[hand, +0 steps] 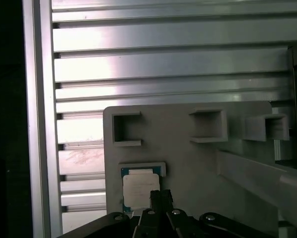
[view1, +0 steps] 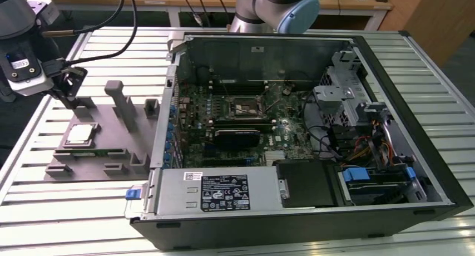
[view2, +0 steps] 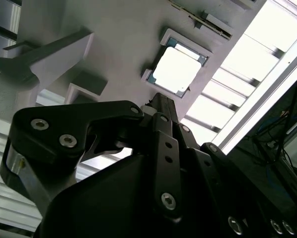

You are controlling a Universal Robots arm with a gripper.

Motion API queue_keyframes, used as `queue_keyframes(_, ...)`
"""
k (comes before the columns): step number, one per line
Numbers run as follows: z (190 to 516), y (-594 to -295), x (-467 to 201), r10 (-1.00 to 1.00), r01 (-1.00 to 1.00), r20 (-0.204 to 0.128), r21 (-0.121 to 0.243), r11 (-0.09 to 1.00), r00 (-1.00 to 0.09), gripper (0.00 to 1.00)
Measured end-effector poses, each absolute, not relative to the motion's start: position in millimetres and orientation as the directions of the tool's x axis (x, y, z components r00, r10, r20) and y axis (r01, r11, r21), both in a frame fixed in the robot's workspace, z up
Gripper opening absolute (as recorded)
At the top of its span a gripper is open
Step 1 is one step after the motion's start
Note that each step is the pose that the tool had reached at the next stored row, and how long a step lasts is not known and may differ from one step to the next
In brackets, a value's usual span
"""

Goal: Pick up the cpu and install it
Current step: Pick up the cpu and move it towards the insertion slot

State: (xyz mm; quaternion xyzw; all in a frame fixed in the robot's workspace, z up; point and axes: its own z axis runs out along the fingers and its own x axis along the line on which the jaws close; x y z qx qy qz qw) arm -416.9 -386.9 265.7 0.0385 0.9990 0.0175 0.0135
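1. Tool [view1: 75,104] hangs over the grey tray [view1: 102,125] at the exterior view's left. It points downward with a slight tilt. Its fingers look pressed together, with nothing between them.
2. Task thing: the cpu [view1: 80,134] lies flat in its square pocket on the tray, metal plate up. In the second wrist view the plate shows bright and whole, e.g. [hand: 140,191] and [view2: 177,69]. Nothing touches it.
3. Tool tip vs cpu: in the first wrist view the tip [hand: 161,195] sits just beside one edge of the chip. In the exterior view the tip is near the chip but apart from it, above the tray's farther part. The tip does not touch the tray.
4. Progress, as judged: pick-up not yet done. The chip is neither grasped nor lifted.
5. Install target: the socket [view1: 247,107] on the board inside the open computer case [view1: 297,234] shows no chip that I can make out. It is well apart from the tray. Installation not begun.
6. Arm pose: the wrist section [view1: 22,44] stands over the slatted tabletop [view1: 44,211] beside the case. Another arm joint [view1: 293,11] shows behind the case's far wall.
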Motion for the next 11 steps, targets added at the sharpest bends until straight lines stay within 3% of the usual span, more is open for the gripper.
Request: queue_keyframes(11,257.6,-387.0,-420.2,0.077,0.076,-0.026,0.034,0.996,-0.997,0.11)
